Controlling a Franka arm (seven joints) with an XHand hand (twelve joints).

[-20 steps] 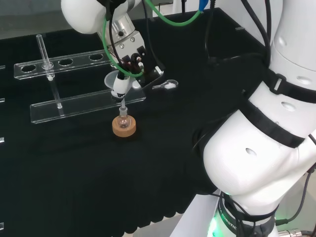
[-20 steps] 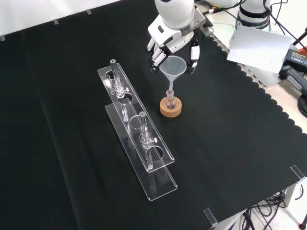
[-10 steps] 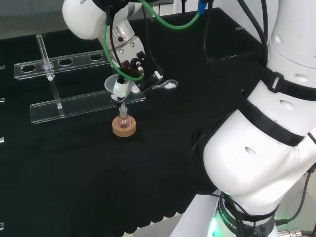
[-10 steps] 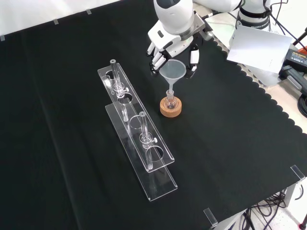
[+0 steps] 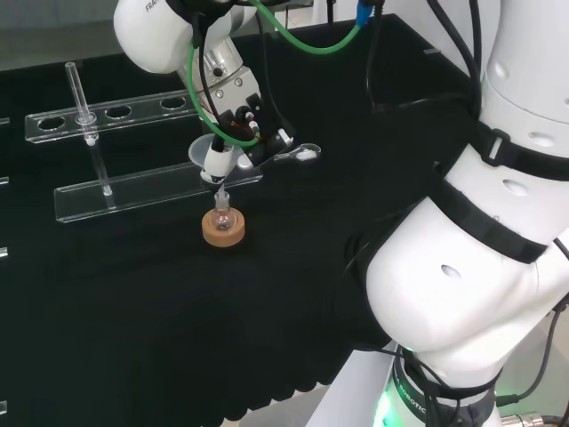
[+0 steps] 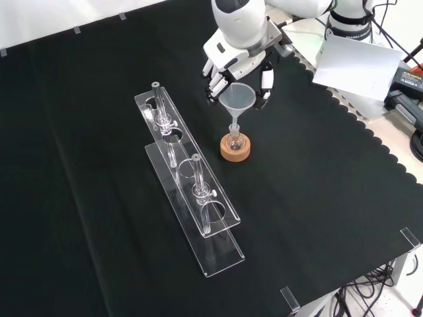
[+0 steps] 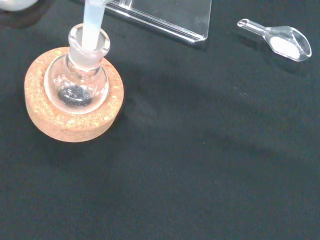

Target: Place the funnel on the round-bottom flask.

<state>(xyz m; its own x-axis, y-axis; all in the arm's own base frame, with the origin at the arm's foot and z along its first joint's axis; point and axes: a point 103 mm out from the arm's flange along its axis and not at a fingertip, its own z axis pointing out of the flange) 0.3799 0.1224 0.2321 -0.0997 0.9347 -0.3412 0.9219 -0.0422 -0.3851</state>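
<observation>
The hand (image 6: 239, 69) grasps the clear funnel (image 6: 238, 99) by its cone rim, fingers curled round it, with the stem already entering the neck of the round-bottom flask (image 7: 80, 75) on its cork ring (image 6: 236, 148) near the table's (image 6: 99, 79) far side in the front view. The funnel is probably light, stiff and slippery, and the small flask fragile and easily tipped, so holding at the wide rim seems best.

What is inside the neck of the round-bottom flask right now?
The funnel stem sits in the flask neck, held by the hand. How deep the stem tip reaches is hidden.
</observation>
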